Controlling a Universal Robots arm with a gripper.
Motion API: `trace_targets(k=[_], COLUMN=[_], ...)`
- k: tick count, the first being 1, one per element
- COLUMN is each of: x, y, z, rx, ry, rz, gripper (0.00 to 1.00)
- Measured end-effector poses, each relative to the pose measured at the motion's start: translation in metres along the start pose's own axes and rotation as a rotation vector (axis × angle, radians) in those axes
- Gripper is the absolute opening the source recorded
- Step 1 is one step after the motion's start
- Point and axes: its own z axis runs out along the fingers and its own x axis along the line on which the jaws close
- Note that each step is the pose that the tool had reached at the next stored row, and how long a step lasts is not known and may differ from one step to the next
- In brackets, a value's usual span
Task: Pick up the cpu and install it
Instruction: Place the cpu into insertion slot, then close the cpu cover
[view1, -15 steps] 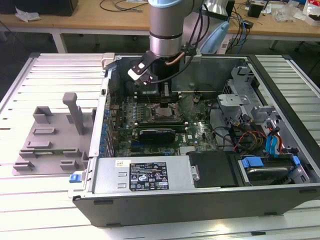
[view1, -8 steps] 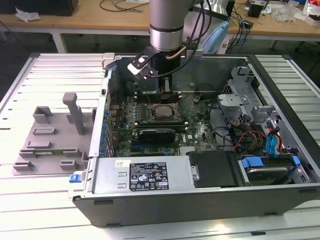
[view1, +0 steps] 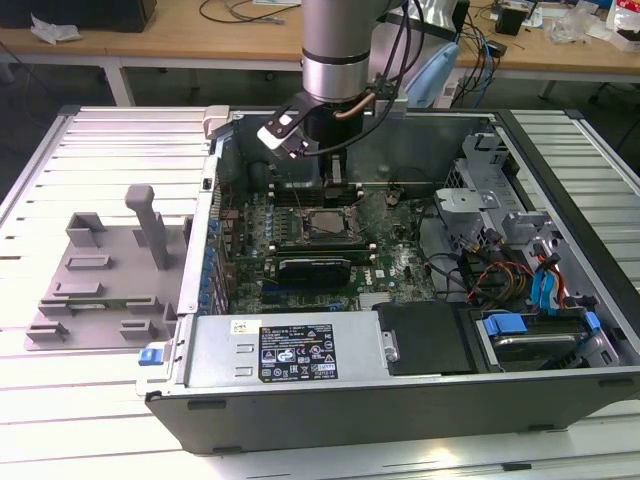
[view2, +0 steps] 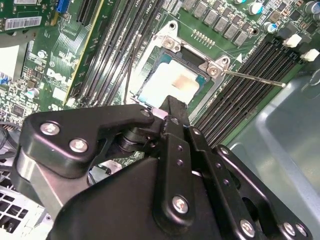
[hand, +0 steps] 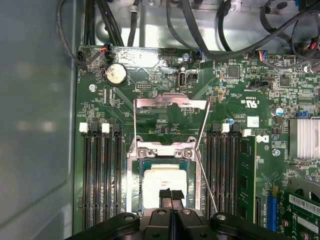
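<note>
Plainly cpu (hand: 162, 177) pale silver square, flat in open socket (hand: 162, 151); one edge hidden behind gripper (hand: 171, 192), pinched together, holding nothing.

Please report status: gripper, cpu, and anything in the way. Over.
Gripper shut, right over the cpu. Cpu lies flat in the socket, shiny top up. Load plate open, not blocking.
</note>
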Motion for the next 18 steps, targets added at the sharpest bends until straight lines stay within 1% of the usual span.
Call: trace_targets(k=[8,9,10,11,12,15,18], x=[0.0,-0.0003,-0.0008,-0.0018,-0.0022,-0.0022,-0.0023], y=[0.0008,0.001,0.0014,0.0019,0.0022,0.0022,0.0067], z=[0.0001,-0.004,-0.0127,-0.0273,-0.0332,-0.0335,-0.0334], rx=[-0.0001,0.0,-0.0001,-0.0001,-0.0001,-0.0002,-0.0001], ry=[0.0001,0.0,0.0001,0.0001,0.0,0.0001,0.0], rz=[0.0,0.0,0.0,0.0,0.0,0.0,-0.001], gripper=[0.11,0.11,0.11,0.11,0.11,0.11,0.11])
